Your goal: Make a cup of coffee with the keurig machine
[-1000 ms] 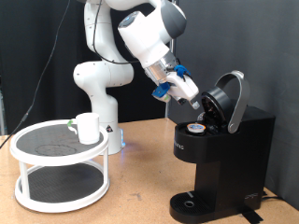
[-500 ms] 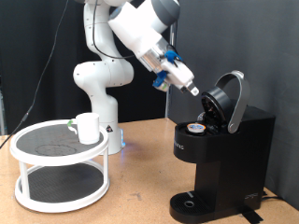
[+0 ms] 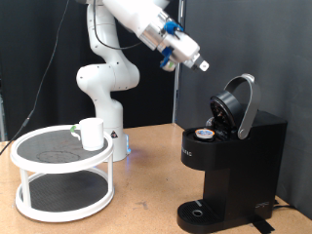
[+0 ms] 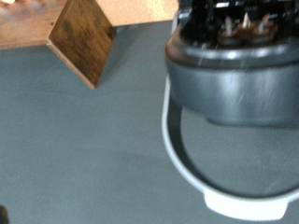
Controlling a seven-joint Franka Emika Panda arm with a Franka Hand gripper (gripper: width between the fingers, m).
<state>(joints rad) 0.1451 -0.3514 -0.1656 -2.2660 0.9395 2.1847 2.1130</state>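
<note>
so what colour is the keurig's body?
Matte black; the keurig machine shows best in the exterior view, lid raised.

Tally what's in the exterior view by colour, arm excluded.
White: 2, the cup and the two-tier stand
Black: 1, the keurig machine, lid open
Total: 3

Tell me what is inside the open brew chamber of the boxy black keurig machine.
The black keurig machine stands with its lid raised. A small round pod with a patterned top sits in the chamber. Only its top shows; the chamber hides the rest.
</note>
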